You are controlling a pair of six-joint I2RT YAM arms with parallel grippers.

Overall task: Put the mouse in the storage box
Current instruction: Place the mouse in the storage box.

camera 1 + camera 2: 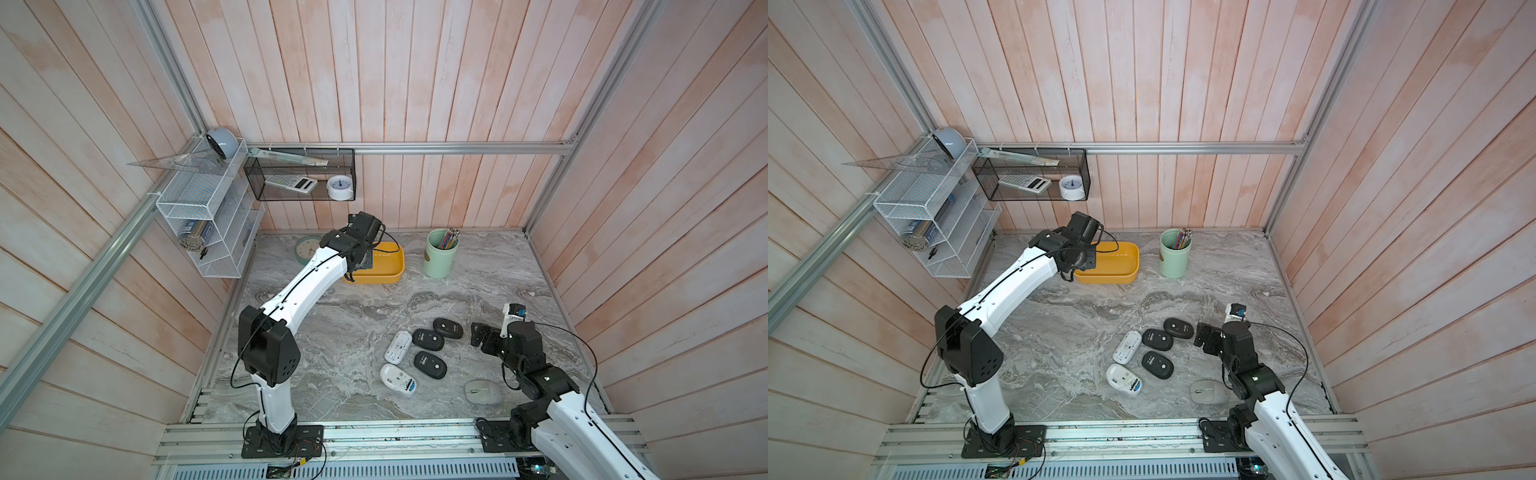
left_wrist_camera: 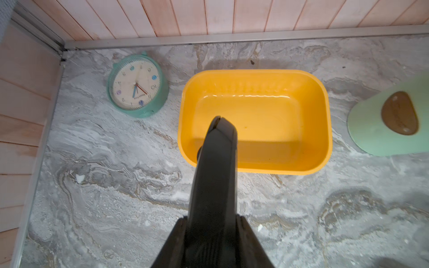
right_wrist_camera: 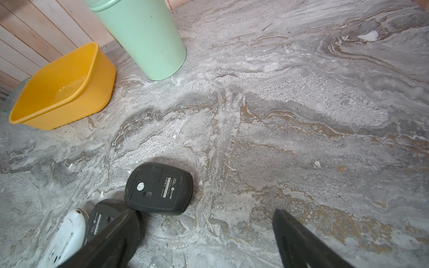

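- Six mice lie on the table [image 1: 332, 316] at the near right, none in the box [image 1: 386, 276]: one grey mouse [image 1: 483, 391] is nearest, right way up and apart; two white mice [image 1: 398, 347] and three black mice [image 1: 430, 365] are bunched just beyond it, undersides up
- Two grippers: the right gripper [image 3: 205, 212] hangs just beside the farthest black mouse, jaws spread wide, nothing between them
- Mid-table is a broad bare stretch of grey-veined marble, open from the mice to the box
- The one box, yellow and empty, sits at the far left near the back wall; the left gripper [image 2: 219, 120] hangs over its near side, fingers closed on a black mouse
- One green clock [image 2: 137, 84] lies just left of the box; one mint cup [image 1: 440, 255] of pencils [image 1: 449, 237] stands to its right, apart
- Pink plank walls [image 1: 415, 83] close three sides, with metal rails [image 1: 457, 148] along them; one black basket [image 1: 299, 174] and one white rack [image 1: 199, 216] hang at the far left corner
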